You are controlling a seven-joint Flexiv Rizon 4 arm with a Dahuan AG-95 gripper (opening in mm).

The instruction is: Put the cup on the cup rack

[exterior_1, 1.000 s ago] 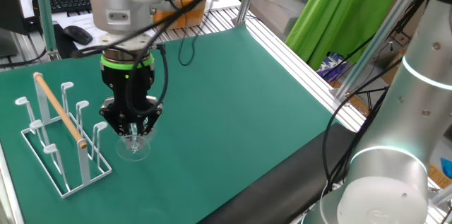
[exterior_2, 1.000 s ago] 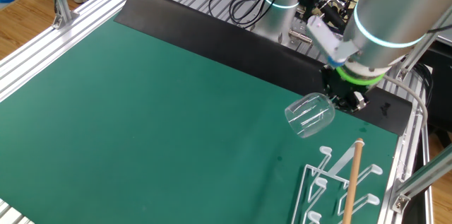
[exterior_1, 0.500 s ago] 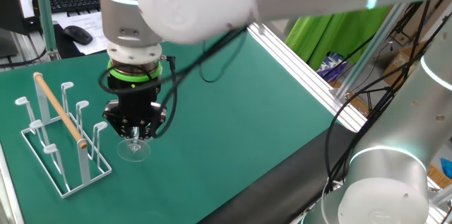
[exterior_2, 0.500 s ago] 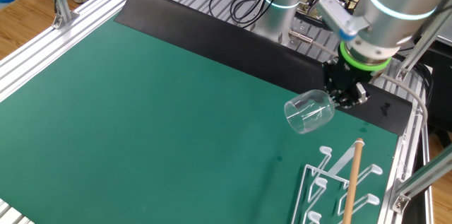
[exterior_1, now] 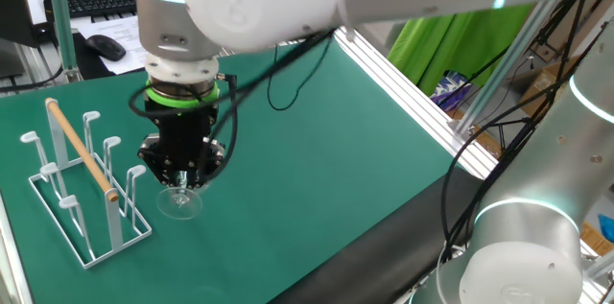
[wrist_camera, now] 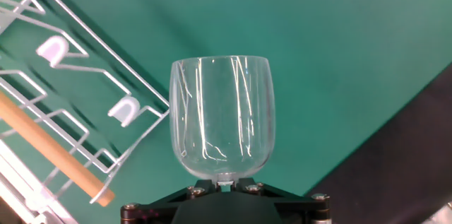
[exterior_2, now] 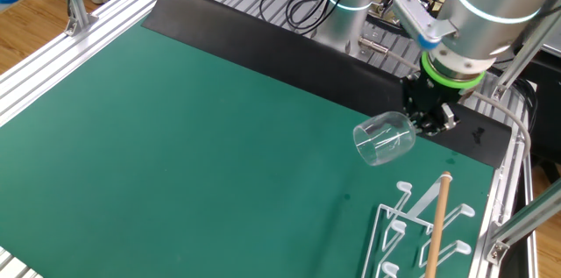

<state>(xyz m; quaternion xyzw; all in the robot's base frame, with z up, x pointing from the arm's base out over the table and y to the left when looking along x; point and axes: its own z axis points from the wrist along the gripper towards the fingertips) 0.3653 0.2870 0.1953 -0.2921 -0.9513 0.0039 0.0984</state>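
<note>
Clear glass goblet (wrist_camera: 222, 118) is held on its side in the gripper (exterior_1: 180, 181) — fingers are clenched on its stem, bowl sticking out to one side, open rim facing sideways. Goblet isn't touching the mat; it's sitting in the air just beside the white wire cup rack (exterior_1: 82, 189), not over any peg. Rack is standing upright on the mat w/ flat-tipped pegs (wrist_camera: 127, 109) free and its slanted wooden rod (exterior_1: 82, 151) running across the top. Black strip (exterior_2: 263, 37) is lining the mat's far edge in the other fixed view.
</note>
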